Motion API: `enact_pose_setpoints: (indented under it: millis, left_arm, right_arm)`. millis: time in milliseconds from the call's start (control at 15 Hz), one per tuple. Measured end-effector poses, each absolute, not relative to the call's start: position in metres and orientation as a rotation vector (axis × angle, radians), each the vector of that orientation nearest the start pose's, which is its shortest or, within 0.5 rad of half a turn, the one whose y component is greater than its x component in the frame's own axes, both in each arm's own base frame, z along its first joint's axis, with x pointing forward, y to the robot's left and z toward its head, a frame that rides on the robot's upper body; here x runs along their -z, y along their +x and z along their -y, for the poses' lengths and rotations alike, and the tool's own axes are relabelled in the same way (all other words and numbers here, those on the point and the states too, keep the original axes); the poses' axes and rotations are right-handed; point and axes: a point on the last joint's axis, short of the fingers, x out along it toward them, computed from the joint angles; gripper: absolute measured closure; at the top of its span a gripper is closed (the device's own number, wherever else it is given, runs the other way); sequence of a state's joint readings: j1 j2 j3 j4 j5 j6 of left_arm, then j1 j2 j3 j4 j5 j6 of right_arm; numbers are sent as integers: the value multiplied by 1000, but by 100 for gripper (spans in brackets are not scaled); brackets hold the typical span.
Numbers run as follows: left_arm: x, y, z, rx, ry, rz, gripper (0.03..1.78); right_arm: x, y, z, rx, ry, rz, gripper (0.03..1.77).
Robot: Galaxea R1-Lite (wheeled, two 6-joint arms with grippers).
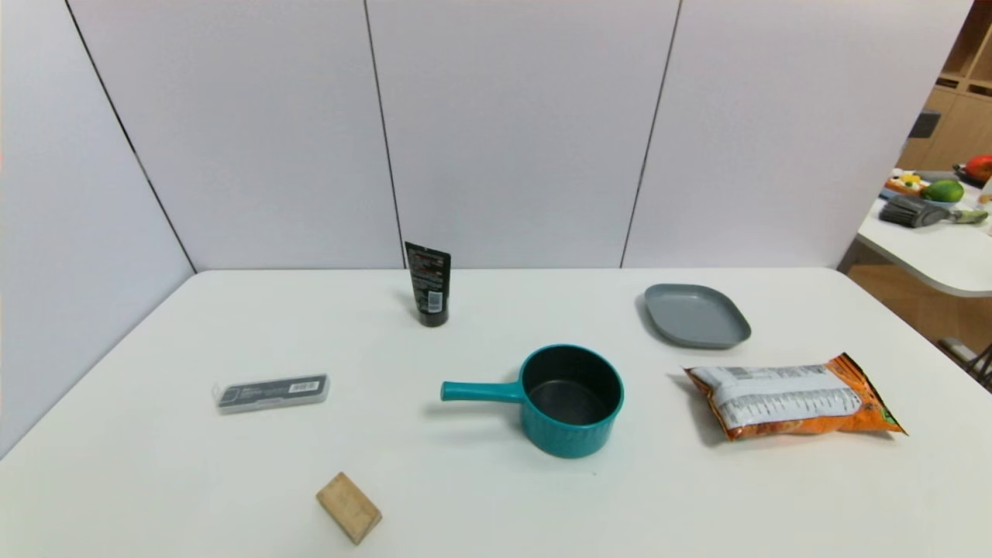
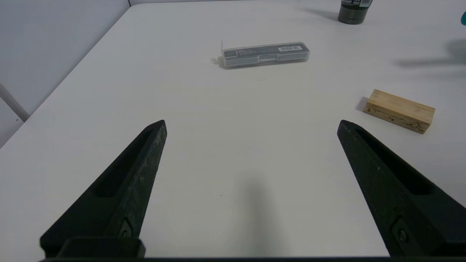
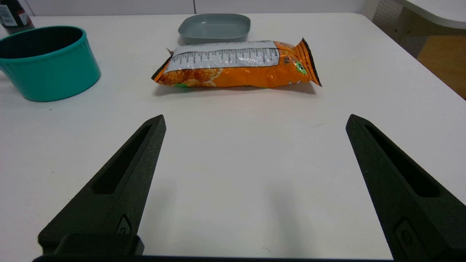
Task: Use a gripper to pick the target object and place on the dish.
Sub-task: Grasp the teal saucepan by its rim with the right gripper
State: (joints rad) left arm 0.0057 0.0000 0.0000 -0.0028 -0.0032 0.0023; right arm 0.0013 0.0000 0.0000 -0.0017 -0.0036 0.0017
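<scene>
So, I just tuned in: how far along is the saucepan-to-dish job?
Nothing is done yet. The teal saucepan stands on the table, apart from the empty grey dish. Nothing is in hand: the left gripper and right gripper hang open over bare table. The whole pick and place is left.

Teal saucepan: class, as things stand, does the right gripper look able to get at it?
Probably yes. The right gripper is open over bare table, and the teal saucepan stands upright with nothing between them. The orange snack bag lies off that line, on the side towards the grey dish.
</scene>
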Motion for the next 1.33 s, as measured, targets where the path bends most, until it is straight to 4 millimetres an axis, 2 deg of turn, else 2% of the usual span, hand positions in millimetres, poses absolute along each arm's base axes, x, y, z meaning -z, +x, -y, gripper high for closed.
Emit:
enact_pose_setpoints:
  millis: [533, 667, 800, 1067, 1200, 1333]
  left_arm:
    - [-76, -23, 0, -3, 3, 3, 12]
    - [-76, -23, 0, -3, 3, 3, 12]
    - [-76, -23, 0, -3, 3, 3, 12]
    - [-76, -23, 0, -3, 3, 3, 12]
    - [-76, -23, 0, -2, 3, 3, 12]
    - [-76, -23, 0, -3, 3, 3, 12]
  right_arm:
    - [-77, -24, 0, -3, -40, -18, 9]
    - [-98, -27, 0, -9, -86, 22, 9]
    - [-137, -31, -1, -36, -103, 87, 9]
    - [-252, -26, -1, -62, -84, 227, 9]
    - [-299, -6, -1, -71, -78, 245, 9]
    - [-345, 24, -2, -78, -89, 270, 9]
